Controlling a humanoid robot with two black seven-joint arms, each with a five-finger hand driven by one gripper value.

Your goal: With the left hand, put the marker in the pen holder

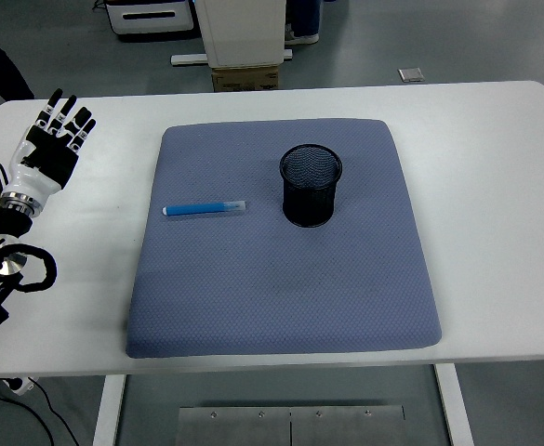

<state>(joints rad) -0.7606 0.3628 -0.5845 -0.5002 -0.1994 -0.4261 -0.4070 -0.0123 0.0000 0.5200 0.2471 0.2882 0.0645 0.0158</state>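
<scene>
A blue marker point(205, 208) with a clear cap lies flat on the left half of a grey-blue mat point(281, 279), pointing left to right. To its right, a black mesh pen holder point(311, 184) stands upright on the mat. My left hand point(56, 137) hovers over the table's far left, well left of the marker, with its fingers spread and holding nothing. The right arm is out of view.
The mat covers the middle of a white table point(495, 186). Beyond the far edge stand a white cabinet and a cardboard box point(245, 76) on the floor. A person's feet show at the top.
</scene>
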